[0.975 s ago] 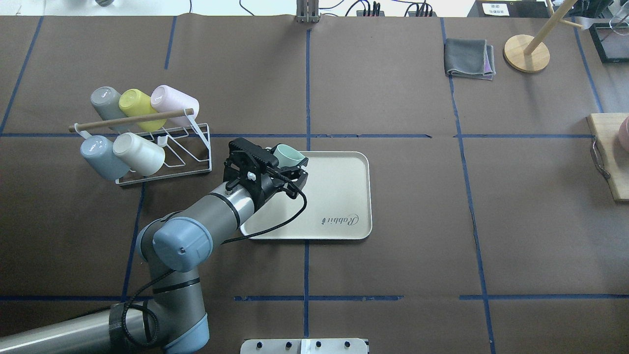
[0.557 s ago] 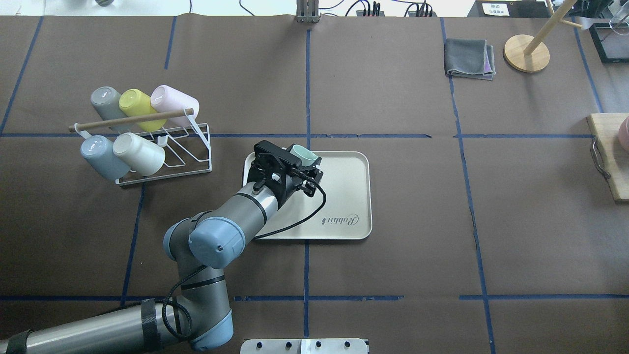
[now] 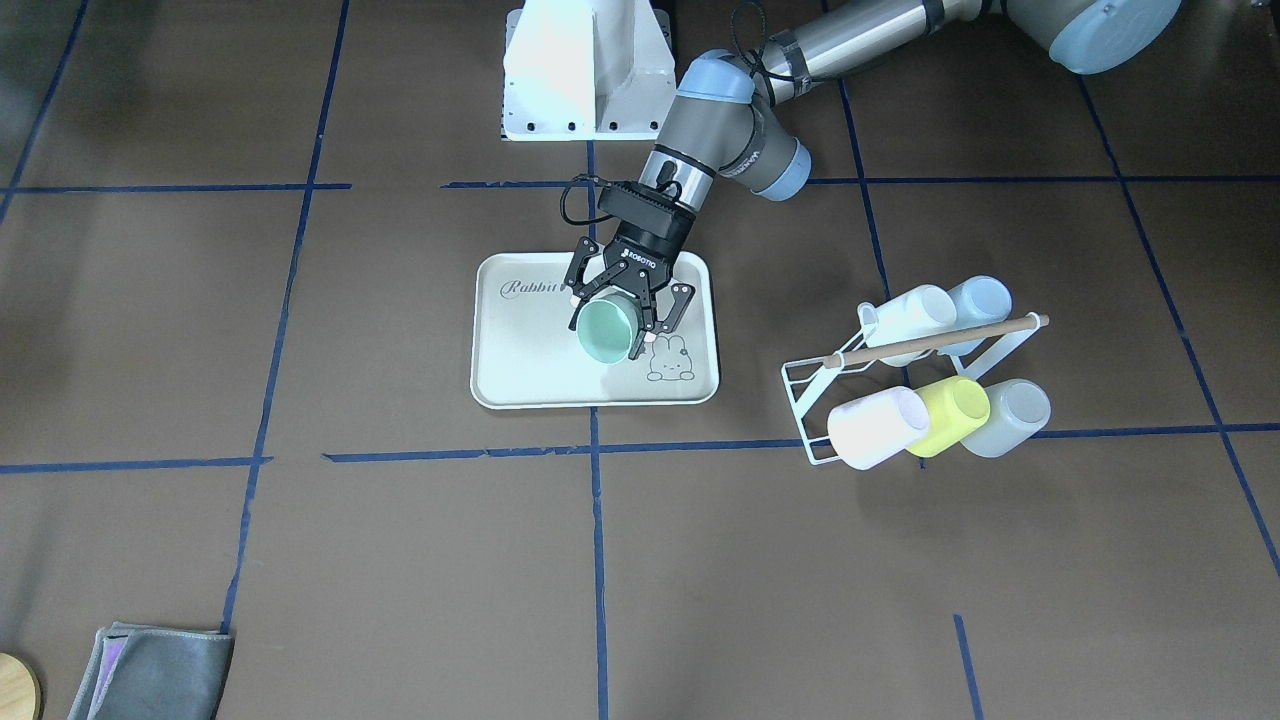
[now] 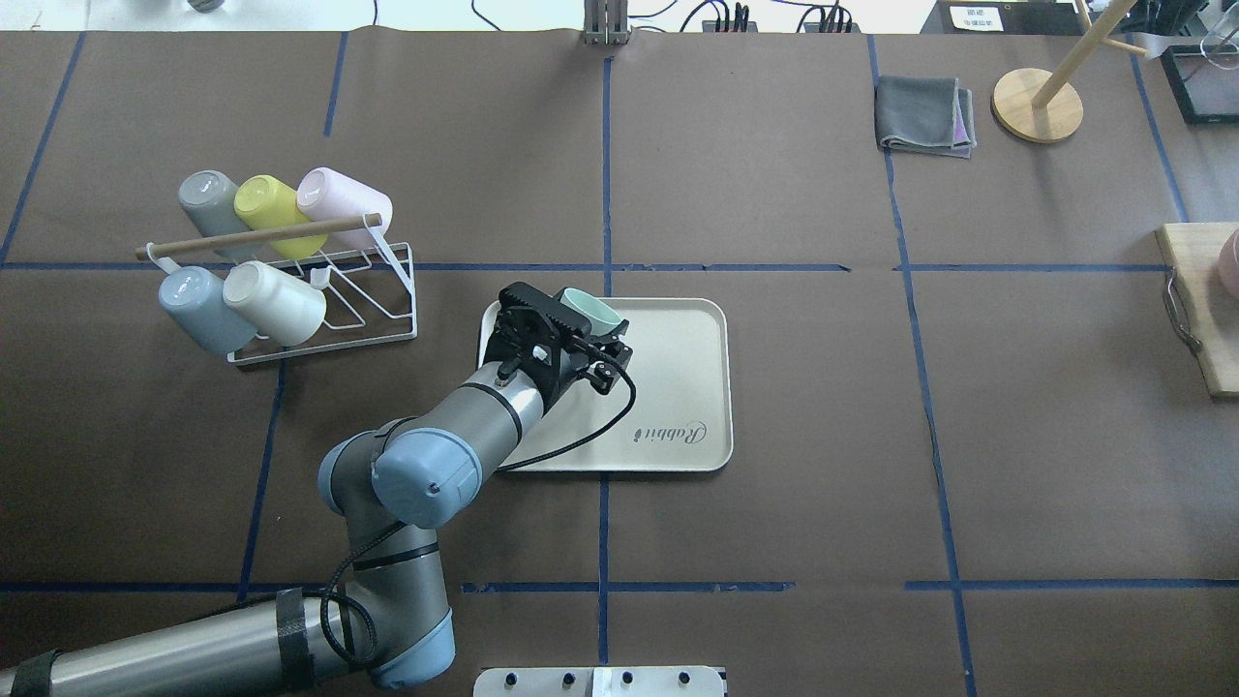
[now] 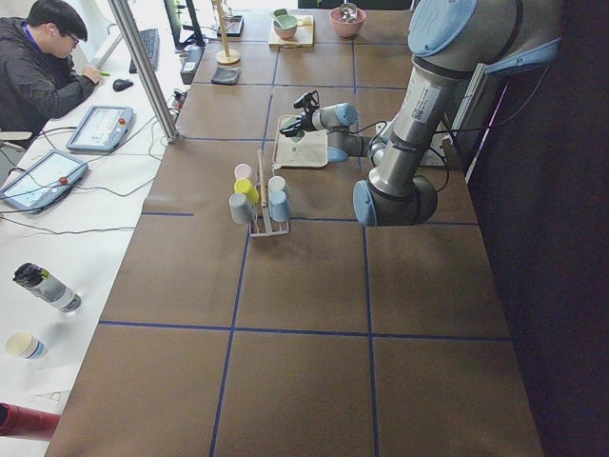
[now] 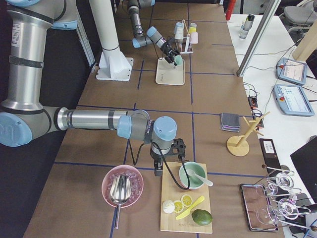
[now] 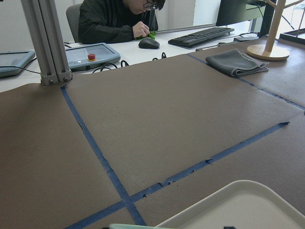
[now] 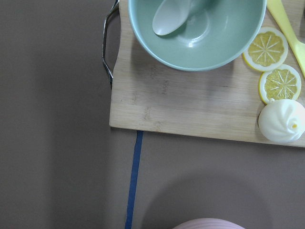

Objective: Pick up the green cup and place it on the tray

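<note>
The green cup [image 3: 607, 333] is a pale mint tumbler held in my left gripper [image 3: 610, 337], whose fingers are opening at its sides. It hangs tilted, mouth away from the robot, over the rabbit-drawing end of the cream-white tray [image 3: 530, 372]. In the overhead view the cup [image 4: 592, 308] is over the tray's [image 4: 678, 387] far left part, just past my left gripper [image 4: 595, 336]. The left wrist view shows the tray's corner [image 7: 238, 205]. My right gripper [image 6: 161, 167] shows only in the exterior right view, by a cutting board, and it is open.
A white wire rack [image 4: 319, 290] with several cups stands left of the tray; it also shows in the front view [image 3: 900, 380]. A grey cloth [image 4: 924, 114] and a wooden stand [image 4: 1036, 105] are at the back right. The cutting board [image 8: 190, 105] carries a green bowl [image 8: 200, 28] and lemon slices.
My left arm has lowered the green cup a little over the tray, and has since nearly stopped. The grip is loosening.
</note>
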